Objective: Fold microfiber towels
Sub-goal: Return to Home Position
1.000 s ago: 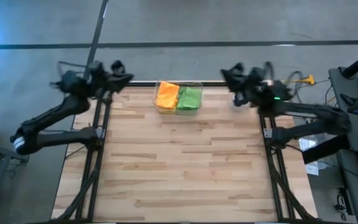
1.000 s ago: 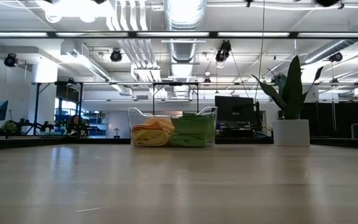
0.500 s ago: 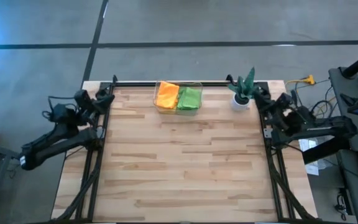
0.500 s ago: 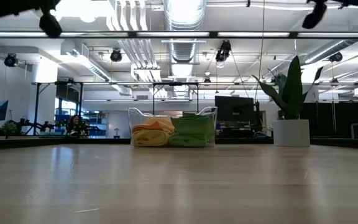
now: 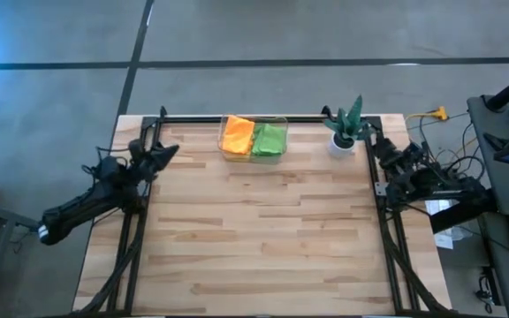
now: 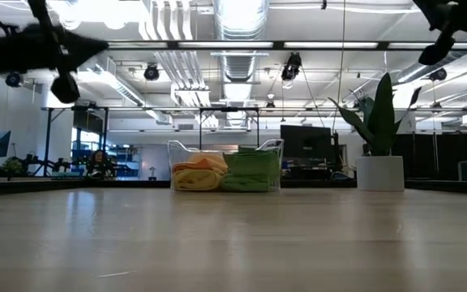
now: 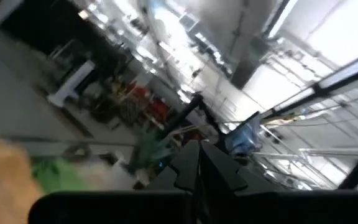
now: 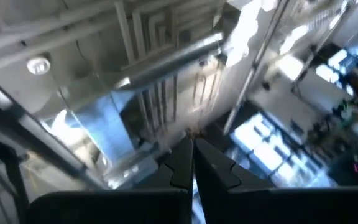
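Observation:
The folded microfiber towels lie side by side in a clear bin (image 5: 254, 138) at the middle of the table's far edge: an orange-yellow one (image 5: 238, 134) on the left and a lime green one (image 5: 270, 140) on the right. The low view shows them as a yellow stack (image 6: 199, 173) and a green stack (image 6: 251, 170). My left gripper (image 5: 166, 151) is shut and empty over the table's left edge. My right gripper (image 5: 383, 150) is shut and empty over the right edge. Both are far from the bin, the left one's fingers (image 7: 197, 163) (image 8: 191, 160) pointing about level and the right one's upward into the room.
A spiky green plant in a white pot (image 5: 344, 132) stands at the far right corner, close to my right gripper. Black frame rails (image 5: 144, 221) run along the table's left and right edges. The wooden table top (image 5: 263, 230) lies in front of the bin.
Both grippers have drawn back from the table's far edge and sunk, staying shut. The left one has gone toward the left and near edges. The right one has gone toward the right edge, uncovering the plant. Both now dip into the low view's top corners. The towels have not moved.

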Robot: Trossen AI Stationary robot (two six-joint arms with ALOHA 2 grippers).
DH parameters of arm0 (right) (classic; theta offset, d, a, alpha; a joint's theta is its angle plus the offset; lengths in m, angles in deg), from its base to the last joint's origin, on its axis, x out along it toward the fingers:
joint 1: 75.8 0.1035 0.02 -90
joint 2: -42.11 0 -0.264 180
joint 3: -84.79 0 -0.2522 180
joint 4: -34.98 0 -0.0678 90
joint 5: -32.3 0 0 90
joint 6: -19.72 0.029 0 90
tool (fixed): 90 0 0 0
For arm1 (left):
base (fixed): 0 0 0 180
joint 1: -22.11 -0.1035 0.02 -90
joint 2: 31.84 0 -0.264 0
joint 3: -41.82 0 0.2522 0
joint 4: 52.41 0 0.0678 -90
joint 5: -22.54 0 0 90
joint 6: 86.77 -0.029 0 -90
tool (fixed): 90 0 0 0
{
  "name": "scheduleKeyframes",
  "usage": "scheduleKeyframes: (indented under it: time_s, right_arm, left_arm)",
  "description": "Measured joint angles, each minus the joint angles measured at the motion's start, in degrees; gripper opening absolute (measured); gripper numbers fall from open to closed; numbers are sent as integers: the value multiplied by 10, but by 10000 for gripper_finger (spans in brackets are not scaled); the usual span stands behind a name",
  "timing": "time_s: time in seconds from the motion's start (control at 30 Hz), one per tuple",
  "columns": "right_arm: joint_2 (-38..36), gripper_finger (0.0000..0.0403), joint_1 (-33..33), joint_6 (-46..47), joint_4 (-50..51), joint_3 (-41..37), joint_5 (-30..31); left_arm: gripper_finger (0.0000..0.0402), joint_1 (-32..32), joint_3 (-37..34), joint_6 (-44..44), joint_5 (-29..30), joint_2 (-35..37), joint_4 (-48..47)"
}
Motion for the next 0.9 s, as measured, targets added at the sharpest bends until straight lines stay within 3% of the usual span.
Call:
scheduleKeyframes:
  time_s: [0.07, 0.33, 0.53, 0.67, 0.9]
  right_arm:
    - [-2, 8, 2, 35, 43, -8, -9]
    - [-2, 8, 3, 120, 235, -9, -85]
    - [-1, 8, 3, 115, 345, -9, -92]
    - [-2, 9, 3, 116, 398, -8, -93]
    - [11, 9, 3, 92, 452, -6, -96]
  left_arm:
    - [0, 0, -35, 29, 8, -2, 21]
    - [0, 9, -38, 52, -6, -12, 9]
    - [0, 9, -38, 12, -100, -17, -41]
    - [0, 9, -38, 11, -119, -18, -119]
    - [0, 9, -38, -35, -173, -53, -117]
